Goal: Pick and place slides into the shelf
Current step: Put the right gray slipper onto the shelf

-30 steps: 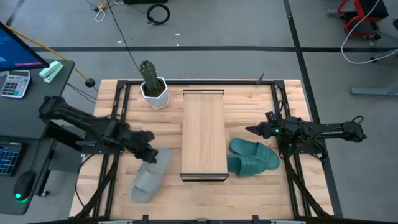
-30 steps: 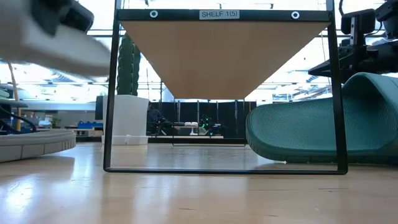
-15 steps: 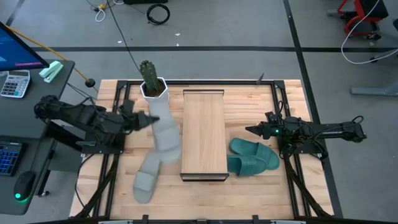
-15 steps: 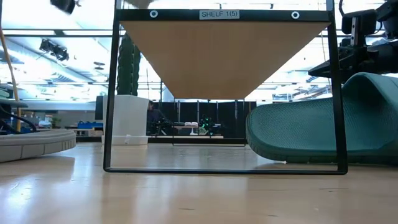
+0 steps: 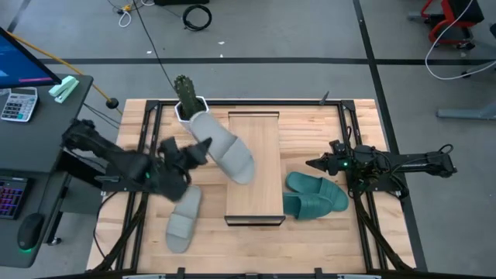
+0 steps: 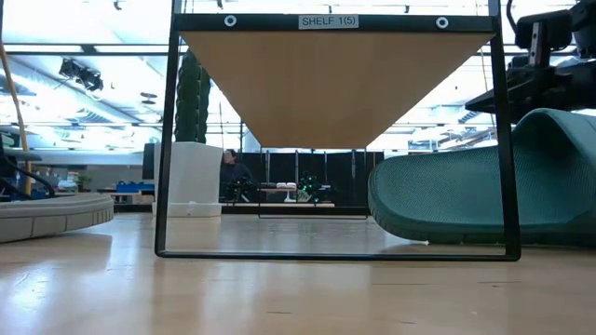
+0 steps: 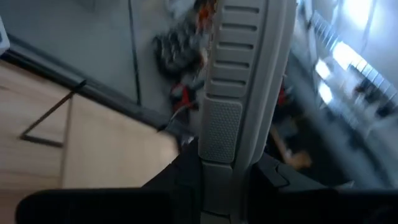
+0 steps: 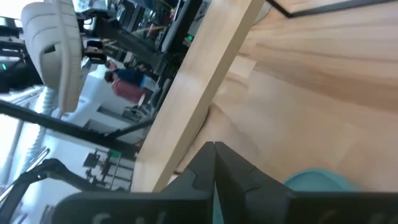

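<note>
Table (image 5: 310, 240): slatted wood top; both arms reach in over it from opposite sides.
Shelf (image 5: 254, 167): long board just ahead of the left gripper, its long axis running across that gripper's reach; the left arm is the nearer one for the grey pair.
Teal slides (image 5: 316, 194): a pair lying side by side on the table between the shelf and the right gripper, just beside that gripper.
Held grey slide (image 5: 225, 147): raised off the table, pinched at its heel end, its long axis pointing away from the left gripper and slanting over the shelf's near long edge.
Second grey slide (image 5: 180, 221): flat on the table just below and beside the left gripper.
Left gripper (image 5: 195, 153): fingers clamped narrow on the grey slide's heel.
Right gripper (image 5: 316, 163): fingers pressed together, holding nothing, waiting beside the teal pair.
Next move, as I judge: swing the slide's long axis into line with the shelf's before lowering.
</note>
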Controlling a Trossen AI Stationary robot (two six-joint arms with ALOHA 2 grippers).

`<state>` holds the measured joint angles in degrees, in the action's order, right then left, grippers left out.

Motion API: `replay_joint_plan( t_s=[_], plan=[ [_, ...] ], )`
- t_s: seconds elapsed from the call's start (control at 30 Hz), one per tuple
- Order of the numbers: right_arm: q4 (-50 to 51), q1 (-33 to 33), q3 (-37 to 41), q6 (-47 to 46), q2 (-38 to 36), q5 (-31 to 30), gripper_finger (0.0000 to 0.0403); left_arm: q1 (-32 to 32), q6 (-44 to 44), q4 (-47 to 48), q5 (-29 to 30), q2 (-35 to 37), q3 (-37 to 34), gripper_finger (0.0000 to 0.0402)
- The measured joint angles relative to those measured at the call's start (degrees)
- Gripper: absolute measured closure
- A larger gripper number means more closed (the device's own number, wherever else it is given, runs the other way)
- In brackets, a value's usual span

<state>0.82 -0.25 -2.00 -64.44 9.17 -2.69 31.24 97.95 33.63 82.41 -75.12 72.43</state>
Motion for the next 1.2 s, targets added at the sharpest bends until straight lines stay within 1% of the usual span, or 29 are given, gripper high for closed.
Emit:
replay_joint_plan(
  t_s=[0.07,0.1,0.2,0.27,0.37,0.43,0.63,0.77,0.83,0.9,1.07,1.13,1.2],
  plan=[
    [0.0,0.0,0.0,0.0,0.0,1.4,0.0386,2.1,3.4,-1.1,6.7,-2.8,0.5,0.0322],
    [0.0,0.0,0.0,0.0,0.0,1.9,0.0386,2.9,3.5,-2.5,7.5,-3.8,0.8,0.0322],
    [0.0,0.0,0.0,-0.7,0.0,2.6,0.0386,3.4,-1.7,-6.8,7.4,-5.4,1.2,0.0322],
    [-0.1,0.0,0.0,-2.0,0.0,2.9,0.0386,3.1,-5.5,-11.3,7.7,-6.1,1.3,0.0322],
    [-0.3,0.0,0.0,-5.0,0.0,3.7,0.0386,2.5,-11.6,-15.3,7.6,-6.1,1.3,0.0322],
    [-1.0,0.0,0.0,-6.6,0.0,4.7,0.0386,2.2,-13.0,-16.8,7.7,-6.0,1.3,0.0322],
    [-3.6,0.1,0.0,-7.6,0.0,5.0,0.0386,3.6,-13.5,-15.6,7.6,-7.1,1.3,0.0322],
    [-3.7,0.1,0.0,-9.0,0.0,4.4,0.0386,2.7,-12.8,-14.4,7.6,-8.7,1.3,0.0322],
    [-3.7,0.1,0.0,-10.1,0.0,3.9,0.0386,1.8,-10.5,-13.0,7.5,-9.4,1.3,0.0322],
    [-4.0,0.1,0.0,-11.0,0.0,3.0,0.0386,1.3,-5.6,-9.2,7.6,-9.4,1.3,0.0322],
    [-5.4,0.1,0.0,-11.6,0.0,1.4,0.0386,0.8,15.4,3.3,7.4,-9.3,1.2,0.0322],
    [-6.3,0.1,0.0,-11.6,0.0,1.3,0.0386,0.7,18.0,4.6,7.5,-9.3,1.2,0.0322],
    [-7.0,0.1,0.0,-11.3,0.0,1.3,0.0386,0.7,17.2,2.6,7.5,-9.3,1.2,0.0322]
  ],
)
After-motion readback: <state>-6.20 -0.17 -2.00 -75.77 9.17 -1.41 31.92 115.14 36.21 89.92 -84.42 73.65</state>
